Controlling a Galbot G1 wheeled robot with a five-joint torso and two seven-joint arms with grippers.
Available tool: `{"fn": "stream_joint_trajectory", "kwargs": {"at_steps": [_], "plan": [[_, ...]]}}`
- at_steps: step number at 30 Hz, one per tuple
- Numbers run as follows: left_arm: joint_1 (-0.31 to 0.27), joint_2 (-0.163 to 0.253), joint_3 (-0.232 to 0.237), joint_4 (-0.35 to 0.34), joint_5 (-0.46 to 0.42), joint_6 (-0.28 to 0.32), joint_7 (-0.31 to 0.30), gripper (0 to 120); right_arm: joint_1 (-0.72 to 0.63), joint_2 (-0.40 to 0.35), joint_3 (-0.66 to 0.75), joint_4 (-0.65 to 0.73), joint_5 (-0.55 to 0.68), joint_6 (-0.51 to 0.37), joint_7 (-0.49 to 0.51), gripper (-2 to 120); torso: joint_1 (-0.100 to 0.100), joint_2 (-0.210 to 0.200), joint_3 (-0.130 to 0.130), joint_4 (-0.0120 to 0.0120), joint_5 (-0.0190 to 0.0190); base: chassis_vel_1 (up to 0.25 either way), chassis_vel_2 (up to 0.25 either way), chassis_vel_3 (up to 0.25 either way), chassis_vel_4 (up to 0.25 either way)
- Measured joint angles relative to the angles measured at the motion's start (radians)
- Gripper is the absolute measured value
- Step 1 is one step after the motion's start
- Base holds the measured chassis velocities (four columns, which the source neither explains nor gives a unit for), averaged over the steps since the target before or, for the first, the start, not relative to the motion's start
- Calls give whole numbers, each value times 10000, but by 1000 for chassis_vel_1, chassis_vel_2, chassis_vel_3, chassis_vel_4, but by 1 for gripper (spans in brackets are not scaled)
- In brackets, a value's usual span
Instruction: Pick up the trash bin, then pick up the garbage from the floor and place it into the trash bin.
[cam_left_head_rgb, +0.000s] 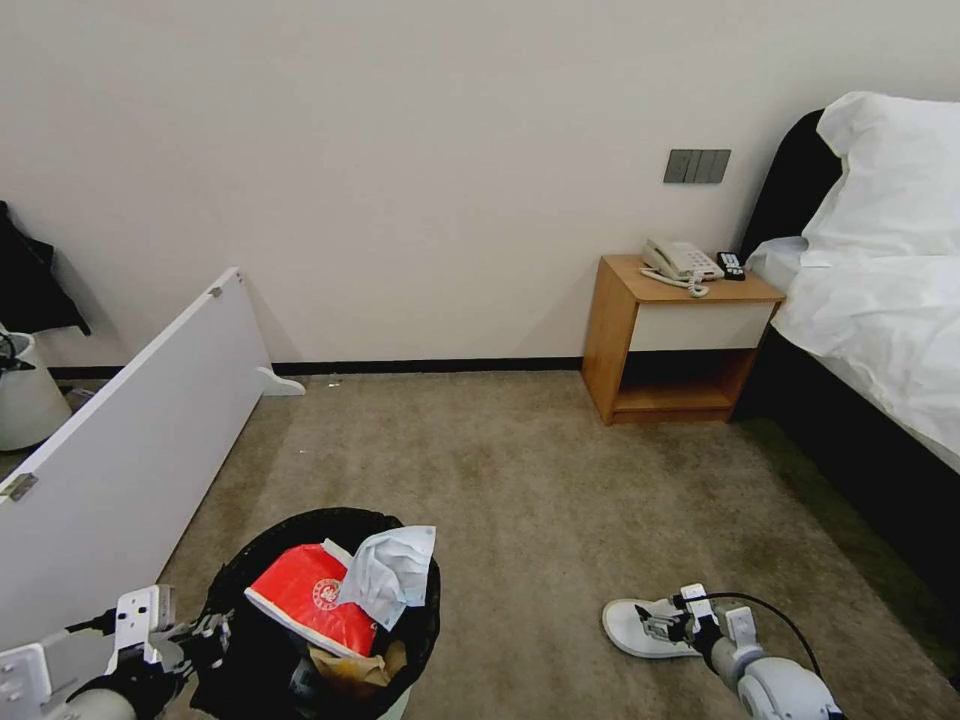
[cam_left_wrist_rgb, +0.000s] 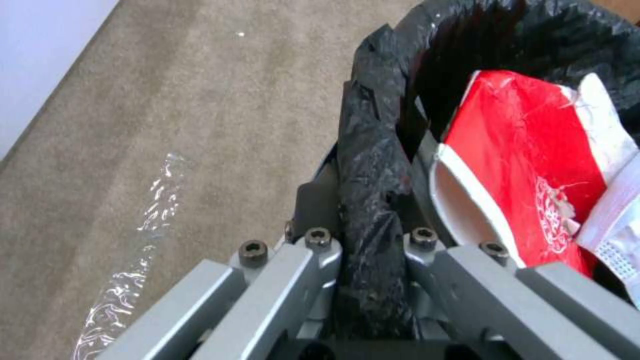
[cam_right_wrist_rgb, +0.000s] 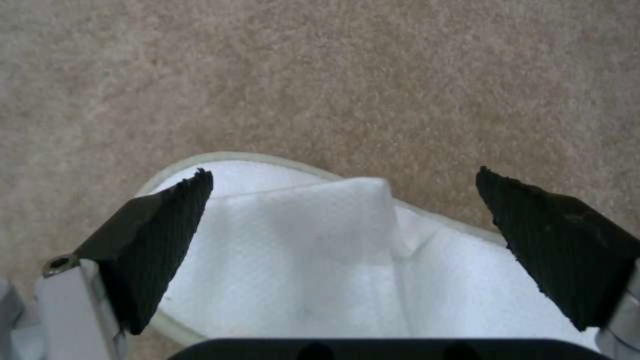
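- The trash bin (cam_left_head_rgb: 330, 620) is judged already picked up: its black-lined rim is clamped by the left gripper (cam_left_head_rgb: 205, 632), seen at 7 o'clock in the head view.
- In the left wrist view the left gripper (cam_left_wrist_rgb: 370, 240) is closed tight on the folded bag edge of the trash bin (cam_left_wrist_rgb: 373, 165), one finger outside the wall and one inside.
- Bin contents, as seen: a red-white packet (cam_left_head_rgb: 305, 595) lying on top, a pale-blue face mask draped over it, and crumpled brown paper (cam_left_head_rgb: 350, 670) below. Anything deeper is hidden.
- The bin is judged near full, with litter up to the rim.
- Left to do: a white slipper (cam_left_head_rgb: 640, 625) lies on the floor (cam_left_head_rgb: 520, 470) at 5 o'clock in the head view, well apart from the bin.
- The right gripper (cam_left_head_rgb: 672, 622) is set over that slipper, fingers spread wide, nothing held.
- In the right wrist view the black pads (cam_right_wrist_rgb: 160, 240) are seen straddling the slipper's strap (cam_right_wrist_rgb: 313, 240), one on each side; contact cannot be told.
- Other litter is seen on the carpet: a clear plastic strip (cam_left_wrist_rgb: 143, 240) lies beside the bin in the left wrist view.
- Stage judged: late, slipper grasp not yet closed.
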Motion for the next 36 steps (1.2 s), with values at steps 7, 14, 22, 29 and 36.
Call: {"fn": "stream_joint_trajectory", "kwargs": {"at_steps": [7,14,22,29,36], "plan": [[2,-46,0,0,35,0,-43,4,319,47,-259,-575,-344,192,-191,100,0,0,0,0,1,0,0,0,0],[2,-64,-5,1,51,0,-64,4,589,134,-456,-1091,-625,349,-388,100,0,0,0,1,0,0,0,0,0],[-16,-65,-10,3,60,0,-75,4,696,148,-541,-1361,-860,471,-540,100,0,-1,0,0,0,0,0,0,0],[-34,-65,-14,3,62,0,-81,4,780,135,-582,-1590,-1219,629,-760,100,0,-1,0,0,0,0,0,0,0],[-71,-70,-15,3,62,0,-95,4,990,30,-691,-1878,-2026,1134,-1183,100,0,0,0,0,0,0,0,0,0]]}}
